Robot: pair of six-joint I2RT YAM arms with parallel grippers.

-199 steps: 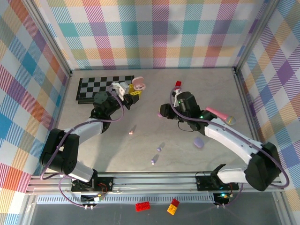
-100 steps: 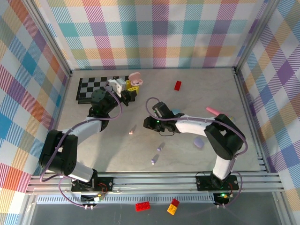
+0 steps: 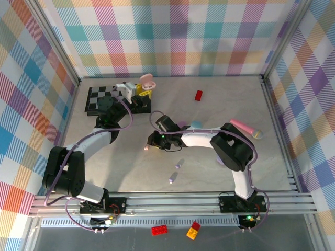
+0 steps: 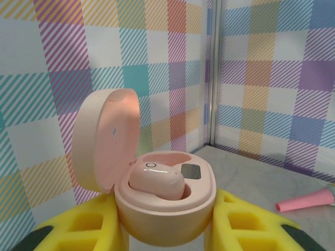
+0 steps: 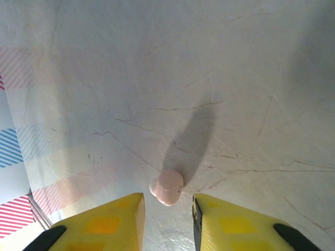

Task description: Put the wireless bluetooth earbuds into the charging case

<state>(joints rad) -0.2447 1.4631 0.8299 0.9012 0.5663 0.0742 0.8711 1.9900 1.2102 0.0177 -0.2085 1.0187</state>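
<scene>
— Whereabouts of the pink earbud (image 5: 167, 193)?
— On the desk (image 5: 235, 78), lower centre of the right wrist view, just off the tips of the right fingers (image 5: 104, 222), parted and gripping nothing yet.
— Handling?
— Probably feather-light, hard, glossy, rounded; liable to squirt out of a pinch. Best taken squarely across the fat body, gently.
— And the charging case (image 4: 165, 209)?
— Clenched in the left fingers (image 4: 246, 219), centre of the left wrist view, lid up, with a seated earbud (image 4: 156, 182) and seemingly room beside it.
— Surface, room?
— Smooth, pale, marbled; little friction, so may let it skid. Bare all around; purple earbuds (image 3: 178, 166) lower centre of the top view, well apart.
</scene>
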